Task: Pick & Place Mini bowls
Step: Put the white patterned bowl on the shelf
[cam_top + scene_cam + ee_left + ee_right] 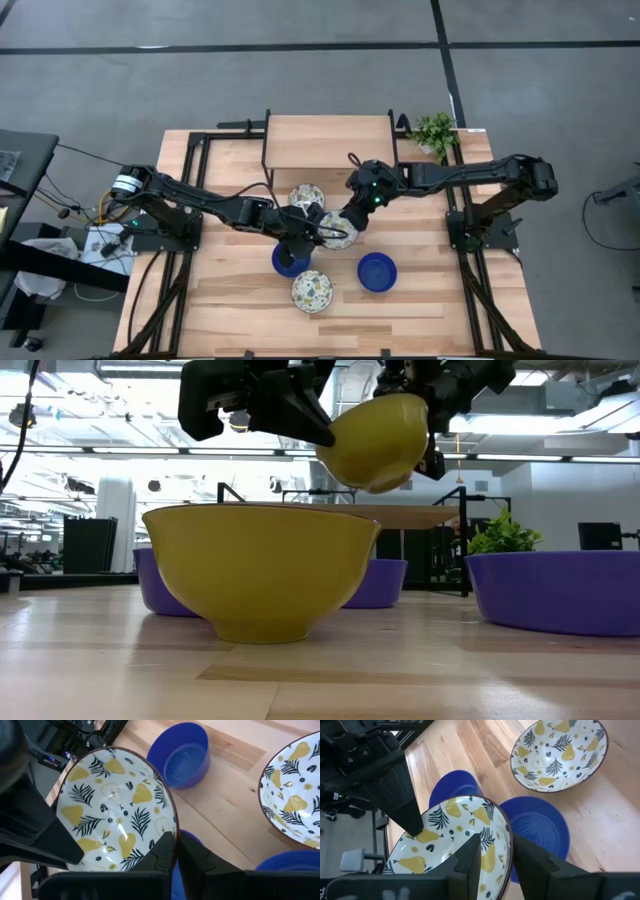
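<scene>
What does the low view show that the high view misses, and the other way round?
Low view only: the held bowl hangs tilted, clear above the table. Its outside is yellow, like the front bowl.
High view only: the bowls' patterned insides, their layout, and which arm is which. The left gripper and right gripper meet at the held bowl.
Both: a blue bowl and the plant.

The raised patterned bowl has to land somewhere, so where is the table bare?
Bare wood lies along the table front left of the front patterned bowl, and on the right past the lone blue bowl toward the plant. The middle is crowded: both tools, left and right, meet at the raised bowl above another blue bowl.
</scene>
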